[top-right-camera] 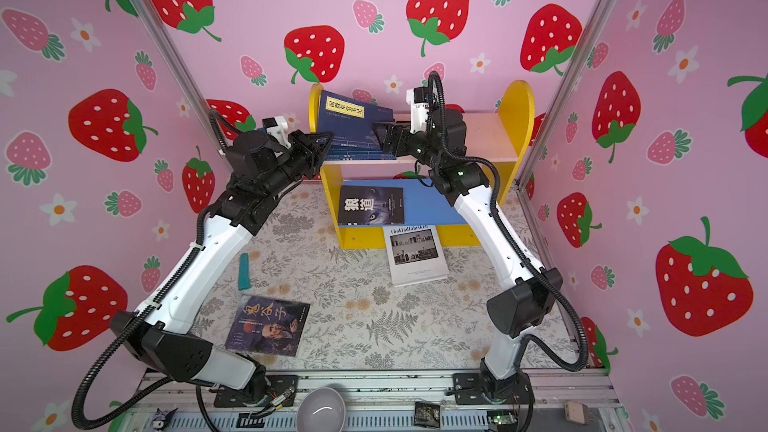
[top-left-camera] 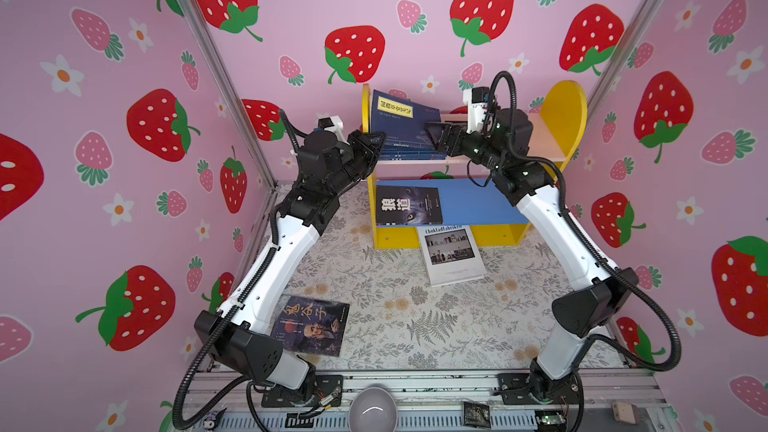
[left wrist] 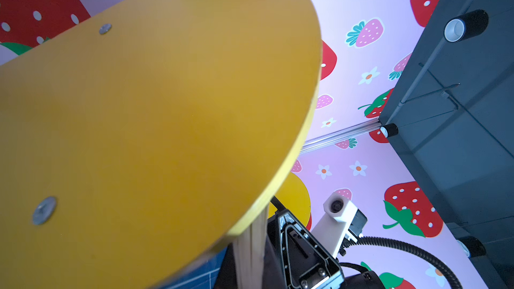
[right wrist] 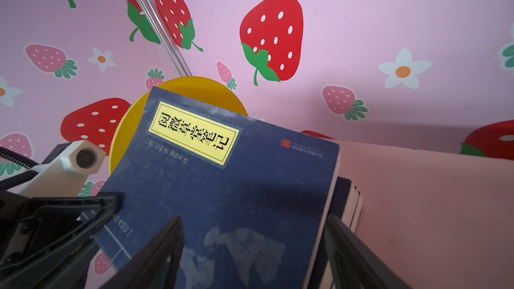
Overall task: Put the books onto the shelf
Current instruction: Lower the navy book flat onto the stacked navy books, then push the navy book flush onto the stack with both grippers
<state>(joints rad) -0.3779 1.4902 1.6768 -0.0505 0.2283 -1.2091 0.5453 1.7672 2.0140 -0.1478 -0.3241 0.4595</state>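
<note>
While the right tool (top-left-camera: 432, 132) hangs over the pink upper board (top-left-camera: 536, 135), its jaws stand wide. In the right wrist view one finger (right wrist: 164, 248) lies across the cover of the leaning navy book (right wrist: 222, 190) and the other sits out past the page edges. Whether either one touches, I can't tell.

Over on the other side, the left tool (top-left-camera: 372, 141) has its jaws closed tight, and its tip is right at that book's lower left edge, beside the left yellow panel (top-left-camera: 365, 105). The book tilts back against that panel, yellow label up, propped on a flat stack of navy books (top-left-camera: 415, 153) at the board's left end.

Further out, the shelf (top-left-camera: 567, 118) stands at the back of the tabletop (top-left-camera: 395, 305). The wolf-eye book (top-left-camera: 407, 205) lies flat on the left of the blue lower board (top-left-camera: 478, 201). The white Chokladfabriken book (top-left-camera: 453, 255) lies face up on the tabletop, its top edge at the shelf's foot. The portrait book (top-left-camera: 309, 326) lies face up well apart, by the left arm's base.
</note>
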